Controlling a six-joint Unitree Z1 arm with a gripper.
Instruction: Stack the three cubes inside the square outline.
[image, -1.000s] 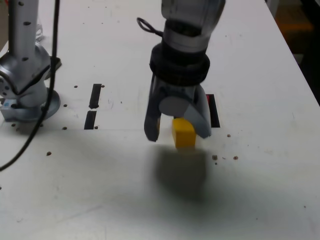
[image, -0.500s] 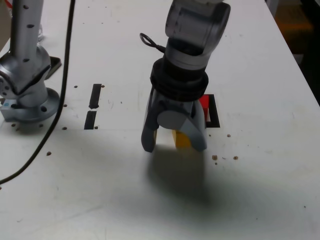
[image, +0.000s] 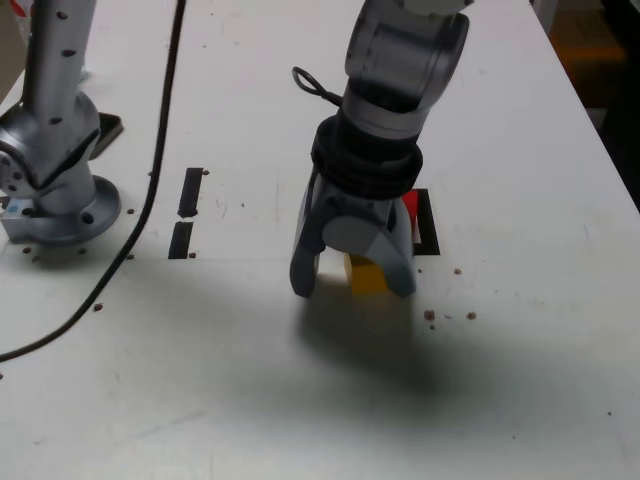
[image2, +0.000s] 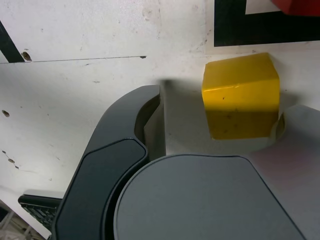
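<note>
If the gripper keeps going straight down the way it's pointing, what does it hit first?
Probably the white table. The open gripper points down with the yellow cube between its fingers, close to one finger, so that finger might touch the cube first.

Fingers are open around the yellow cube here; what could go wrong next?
The yellow cube sits off-centre in the open gripper, close to one finger, so closing may shove or twist it. The red cube in the outline is close behind; a skewed grab could bump it.
</note>
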